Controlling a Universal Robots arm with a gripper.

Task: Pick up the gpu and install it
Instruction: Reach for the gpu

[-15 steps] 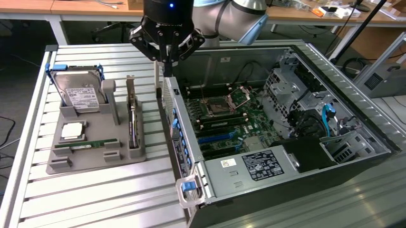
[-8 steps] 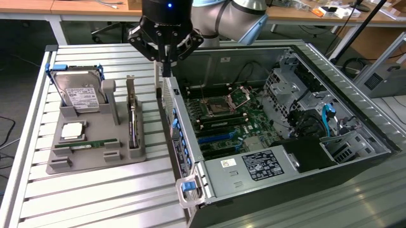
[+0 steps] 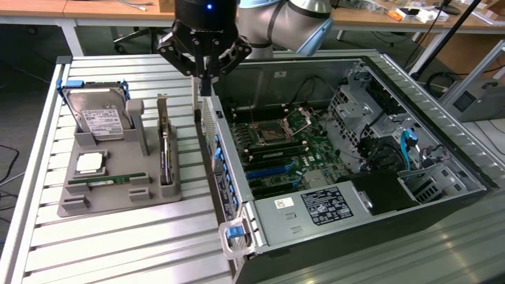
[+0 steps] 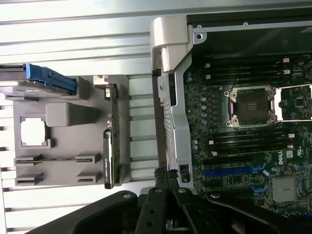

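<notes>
The gpu (image 3: 165, 155) is a thin dark card with a silver end bracket, standing on edge in a slot of the grey holder (image 3: 106, 204). In the wrist view the gpu (image 4: 108, 146) runs along the edge of the holder (image 4: 63, 109) nearest the computer. My gripper (image 3: 207, 87) hangs shut with nothing in it, over the near wall of the open computer case (image 3: 236, 177). It is a little to the exterior view's right of the gpu and apart from it. In the wrist view the gripper (image 4: 166, 176) has its fingertips pressed together over that wall.
The holder also carries a silver hard drive (image 3: 99, 115), a square processor (image 3: 90, 163) and a narrow green RAM stick (image 3: 106, 178). Inside the case lie the motherboard (image 3: 288, 148) with blue slots, a power supply (image 3: 320, 207) and drive cages. Everything rests on a slatted metal table (image 3: 118, 248).
</notes>
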